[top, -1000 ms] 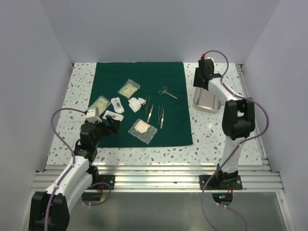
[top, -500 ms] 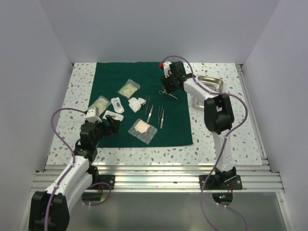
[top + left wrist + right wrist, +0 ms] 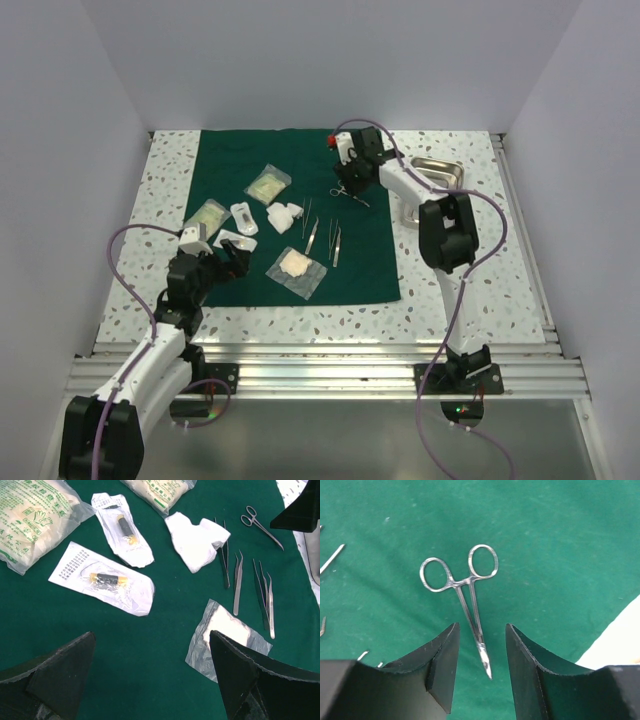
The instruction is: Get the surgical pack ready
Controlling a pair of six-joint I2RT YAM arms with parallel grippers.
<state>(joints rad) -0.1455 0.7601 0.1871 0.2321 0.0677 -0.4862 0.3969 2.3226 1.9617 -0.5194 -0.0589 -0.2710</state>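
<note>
The dark green cloth [image 3: 300, 150] lies flat across the table's middle. On it rest hemostat forceps [image 3: 350, 193], tweezers [image 3: 335, 243], gauze pouches [image 3: 296, 268] and wrapped packets [image 3: 243, 217]. My right gripper [image 3: 345, 178] hangs open low over the forceps [image 3: 464, 587], whose closed tip lies between its fingers [image 3: 442, 665] without touching either. The steel tray [image 3: 441, 170] sits off the cloth to the right, partly behind the right arm. My left gripper [image 3: 226, 262] stands wide open over the cloth's near left part [image 3: 150, 645], beside a clear gauze pouch [image 3: 227, 637], holding nothing.
Two larger glove packets [image 3: 268, 185] and a loose white gauze wad [image 3: 285, 216] lie on the cloth's left half. Bare speckled tabletop [image 3: 450, 270] flanks the cloth. White walls close in the back and sides.
My right arm has swung left from the steel tray to above the forceps on the cloth, then settled lower over them. The left arm has stayed put.
</note>
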